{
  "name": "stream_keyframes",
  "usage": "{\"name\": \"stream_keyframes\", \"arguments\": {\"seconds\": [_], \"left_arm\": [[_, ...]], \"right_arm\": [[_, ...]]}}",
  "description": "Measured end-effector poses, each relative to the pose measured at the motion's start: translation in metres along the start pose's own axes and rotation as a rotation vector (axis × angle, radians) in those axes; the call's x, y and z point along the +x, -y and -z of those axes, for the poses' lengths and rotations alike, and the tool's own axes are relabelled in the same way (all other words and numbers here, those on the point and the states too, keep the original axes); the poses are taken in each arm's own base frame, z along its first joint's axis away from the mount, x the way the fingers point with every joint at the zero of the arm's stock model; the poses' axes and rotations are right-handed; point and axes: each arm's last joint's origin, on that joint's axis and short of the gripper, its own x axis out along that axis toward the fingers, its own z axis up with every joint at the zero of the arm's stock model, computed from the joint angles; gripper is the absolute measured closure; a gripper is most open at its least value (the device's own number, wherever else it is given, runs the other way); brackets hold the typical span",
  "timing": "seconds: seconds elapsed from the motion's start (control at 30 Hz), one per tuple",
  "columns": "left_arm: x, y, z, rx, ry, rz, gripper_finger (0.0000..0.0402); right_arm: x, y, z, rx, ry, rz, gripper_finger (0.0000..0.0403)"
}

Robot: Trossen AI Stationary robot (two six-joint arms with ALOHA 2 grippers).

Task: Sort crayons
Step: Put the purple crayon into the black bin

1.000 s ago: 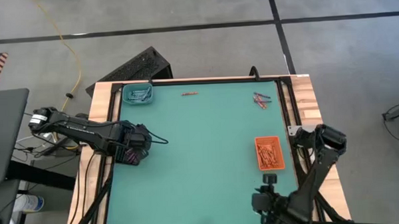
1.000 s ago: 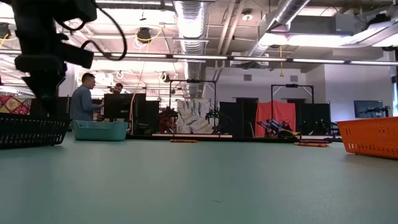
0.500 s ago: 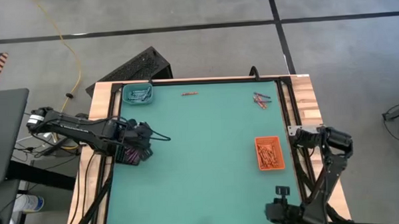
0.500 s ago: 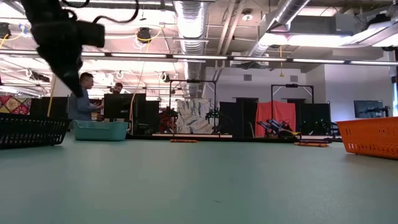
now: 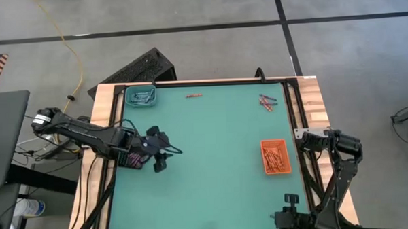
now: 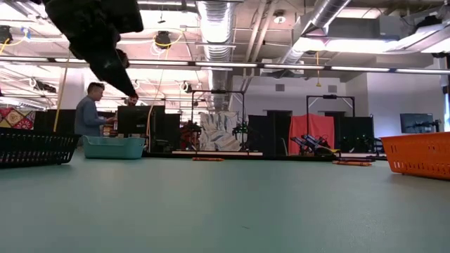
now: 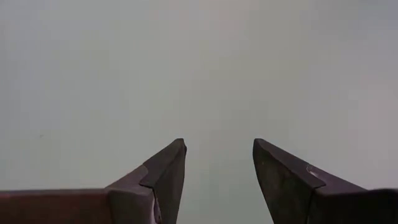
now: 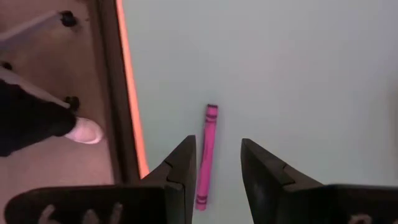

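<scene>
Waxy pink crayon lay on the green table at the near right edge, between the right gripper fingers, jaws part open, not yet touching. Thin, light, stiff, brittle-looking; best pinched mid-length across the paper wrap. Left gripper hovered part open, empty, beside the black tray.
</scene>
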Motion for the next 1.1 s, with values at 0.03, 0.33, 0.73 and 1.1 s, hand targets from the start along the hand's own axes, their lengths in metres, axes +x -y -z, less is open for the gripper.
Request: {"name": "stream_keyframes", "arguments": {"seconds": [0.03, 0.33, 0.73, 1.1], "left_arm": [[0.004, 0.003, 0.000, 0.018, 0.000, 0.011, 0.0225], [0.053, 0.026, 0.002, 0.114, -0.023, 0.146, 0.0225], [0.105, 0.040, 0.016, 0.121, -0.074, 0.300, 0.0225], [0.109, 0.044, 0.017, 0.145, -0.056, 0.337, 0.0225]], "right_arm": [[0.003, -0.001, 0.003, -0.005, -0.009, 0.005, 0.0284], [0.021, -0.008, 0.011, 0.019, -0.110, 0.016, 0.0284], [0.031, -0.004, 0.017, 0.063, -0.138, 0.016, 0.0284], [0.046, 0.003, 0.009, 0.104, -0.208, -0.025, 0.0329]]}}
